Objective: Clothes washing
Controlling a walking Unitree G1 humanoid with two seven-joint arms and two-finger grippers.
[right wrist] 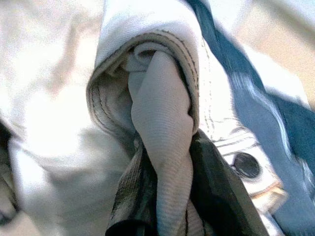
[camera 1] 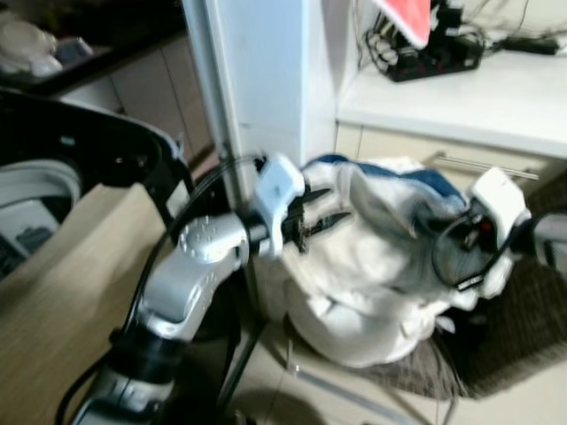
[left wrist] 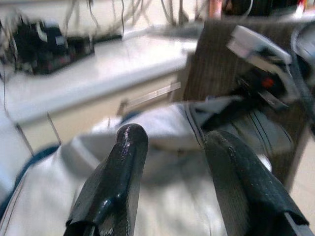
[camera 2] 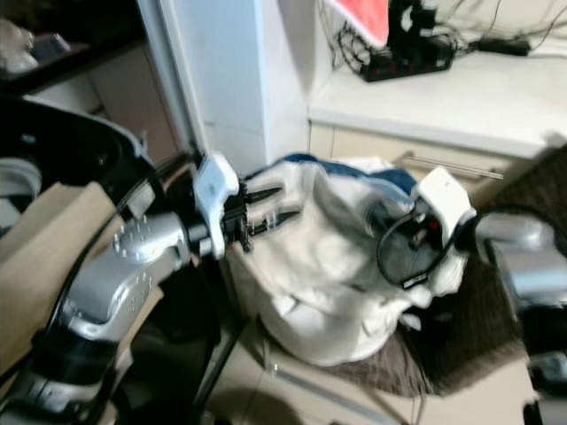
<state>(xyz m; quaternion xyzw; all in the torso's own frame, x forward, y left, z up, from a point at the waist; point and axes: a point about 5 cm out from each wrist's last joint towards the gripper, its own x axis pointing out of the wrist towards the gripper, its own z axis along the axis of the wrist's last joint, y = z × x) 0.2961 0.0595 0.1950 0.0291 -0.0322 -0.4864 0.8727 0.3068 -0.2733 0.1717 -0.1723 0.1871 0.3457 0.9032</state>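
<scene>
1. Left end effector (camera 1: 314, 217) is nearest the camera, raised at the bundle's left side, fingers (left wrist: 115, 184) spread apart and empty.
2. Clothes bundle (camera 1: 372, 266), white with blue trim, sits bunched on a brown chair in front of the cabinet under the counter (camera 1: 478, 102).
3. Right end effector (camera 2: 416, 243) is buried in the bundle's right side, clamped on a twisted fold of white fabric (right wrist: 157, 128).
4. Key relation: the bundle lies straight ahead of the left fingertips, just beside them. A short forward reach likely closes the two-sided hold.

White laundry bundle (camera 1: 372, 266) with blue trim, bunched, resting on brown chair.
</scene>
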